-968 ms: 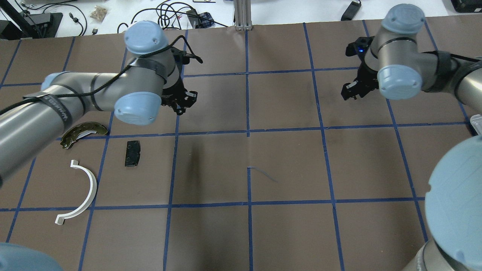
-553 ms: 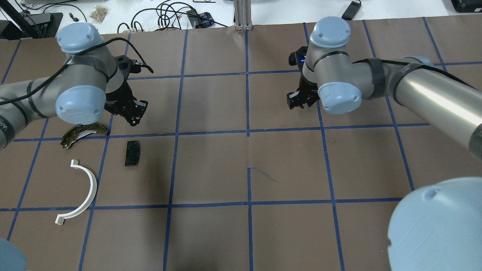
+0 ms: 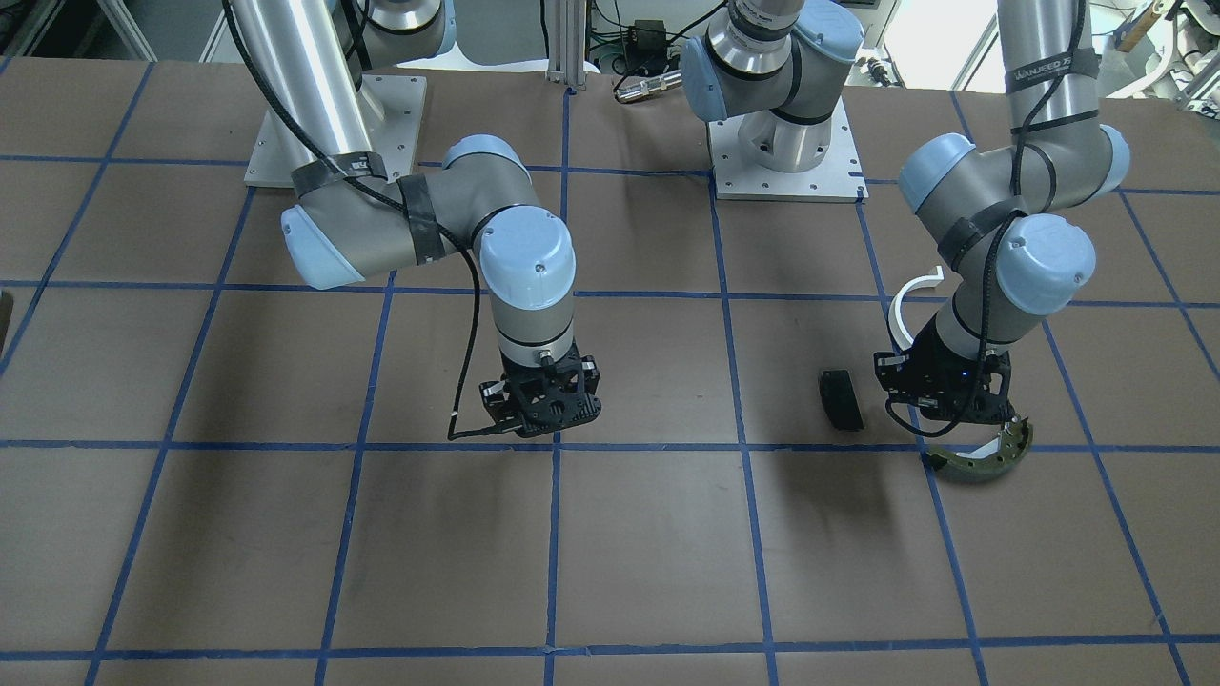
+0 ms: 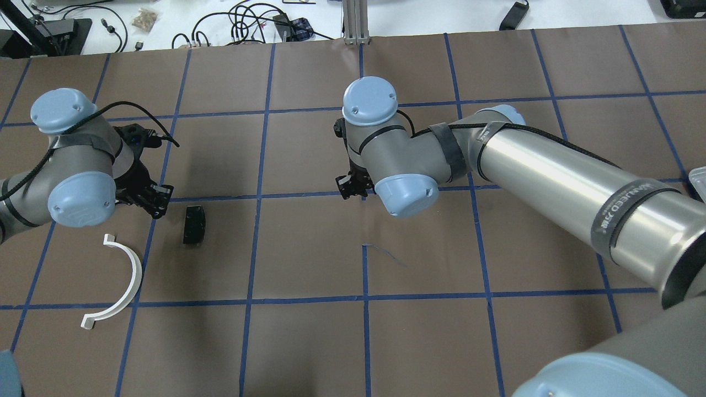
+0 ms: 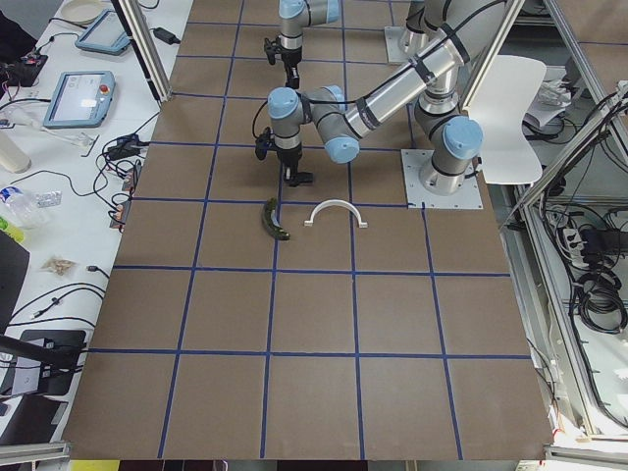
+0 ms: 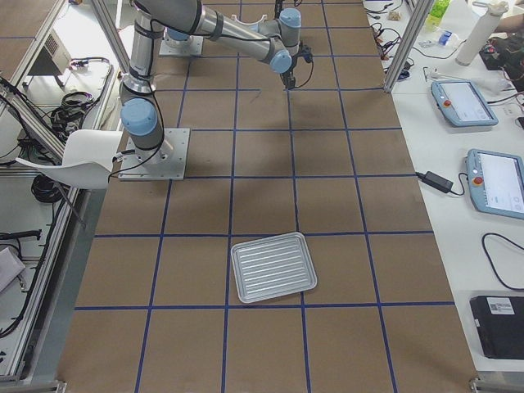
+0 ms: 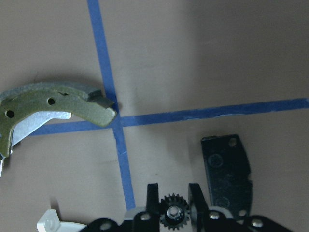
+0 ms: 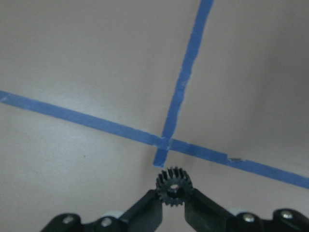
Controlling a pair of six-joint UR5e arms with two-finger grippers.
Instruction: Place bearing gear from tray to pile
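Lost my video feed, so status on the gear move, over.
Left gripper shut on a gear, above the pile between brake shoe and black pad. Right gripper shut on second gear, mid-table. Nothing in the way.

My left gripper (image 7: 173,195), a bearing gear (image 7: 173,215) filling its jaws, is hemmed in: the olive brake shoe (image 7: 53,108) lies ahead to one side in its wrist view, the black brake pad (image 7: 227,174) just beside the fingers (image 7: 194,200) on the other, the white half-ring (image 4: 124,281) on the robot's side of it. Between shoe and pad I see a bare lane along the blue tape (image 7: 104,63). My right gripper (image 8: 174,195), jaws filled by another bearing gear (image 8: 174,183), hangs over a tape crossing (image 8: 166,142) with bare table (image 4: 419,342) all round. The tray (image 6: 273,266) sits well apart, towards the table's right end
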